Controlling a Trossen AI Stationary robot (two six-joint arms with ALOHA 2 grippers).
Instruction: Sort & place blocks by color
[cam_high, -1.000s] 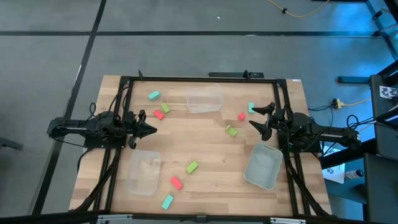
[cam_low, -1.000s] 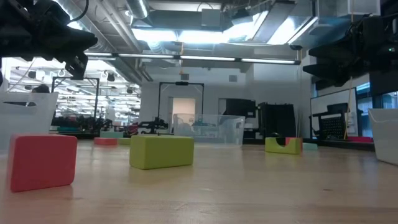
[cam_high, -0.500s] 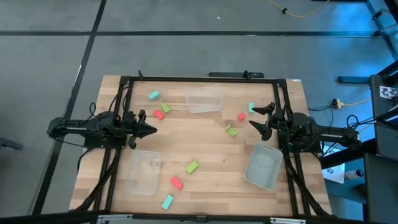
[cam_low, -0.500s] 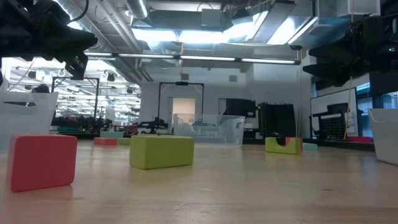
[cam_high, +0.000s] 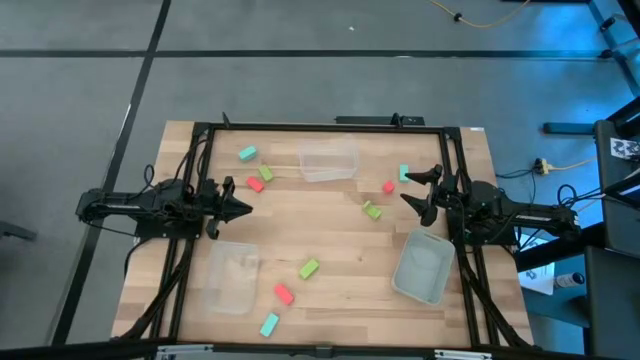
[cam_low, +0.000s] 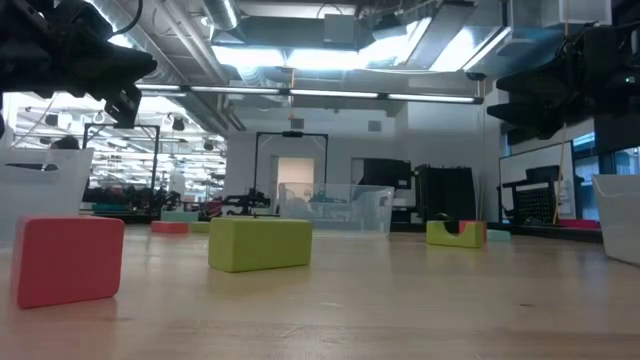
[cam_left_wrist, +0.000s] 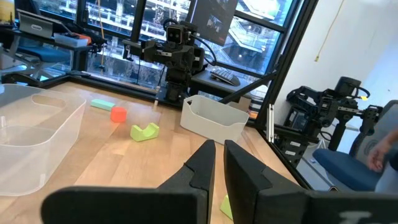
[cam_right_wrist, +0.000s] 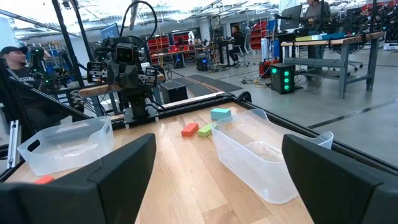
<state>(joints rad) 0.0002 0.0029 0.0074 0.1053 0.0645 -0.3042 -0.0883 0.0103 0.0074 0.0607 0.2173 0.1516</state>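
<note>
Nine small blocks lie flat on the wooden table. Near the far-left are a teal block (cam_high: 247, 153), a green block (cam_high: 265, 173) and a red block (cam_high: 255, 185). Right of centre are a red block (cam_high: 388, 186), a teal block (cam_high: 403, 173) and a green block (cam_high: 372, 210). Near the front are a green block (cam_high: 308, 268), a red block (cam_high: 283, 293) and a teal block (cam_high: 269, 324). My left gripper (cam_high: 245, 208) hovers shut at the table's left, and my right gripper (cam_high: 418, 187) hovers open at the right. Neither touches anything.
Two clear tubs and a grey one stand on the table: one at the far middle (cam_high: 328, 161), one at the near left (cam_high: 232, 275), one at the near right (cam_high: 423, 265). A black frame (cam_high: 320, 127) borders the table. Bare wood lies in the middle between the arms.
</note>
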